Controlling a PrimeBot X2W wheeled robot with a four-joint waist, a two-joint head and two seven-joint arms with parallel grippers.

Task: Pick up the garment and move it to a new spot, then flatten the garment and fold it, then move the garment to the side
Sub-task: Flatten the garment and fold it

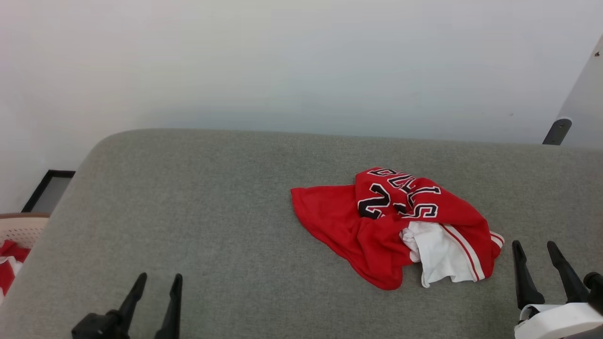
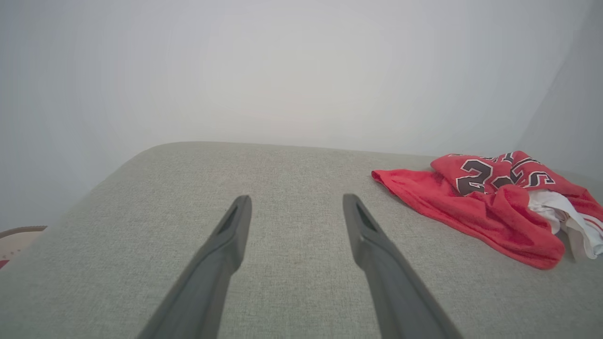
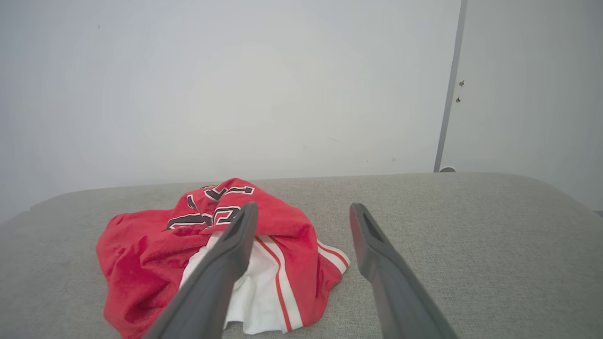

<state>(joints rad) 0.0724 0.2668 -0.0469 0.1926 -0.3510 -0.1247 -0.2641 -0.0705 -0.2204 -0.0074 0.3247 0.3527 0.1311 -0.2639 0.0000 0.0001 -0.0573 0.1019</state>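
The garment [image 1: 377,226] lies crumpled in a heap on the grey padded surface [image 1: 212,212], right of centre. It is red, with black white-outlined print on top and a white sleeve with striped trim at its near right. My left gripper [image 1: 160,280] stands open at the lower left, far from the heap. My right gripper [image 1: 533,248] is open at the lower right, just right of the white sleeve and apart from it. The left wrist view has the garment [image 2: 494,202] off to the right of the open left gripper [image 2: 297,201]. In the right wrist view the garment [image 3: 150,254] lies left of and behind the open right gripper [image 3: 304,210].
A beige perforated basket [image 1: 19,228] with red-and-white cloth sits beyond the surface's left edge. A dark frame [image 1: 47,188] lies on the floor at the left. A pale wall rises behind, and a grey door edge [image 1: 558,129] stands at the far right.
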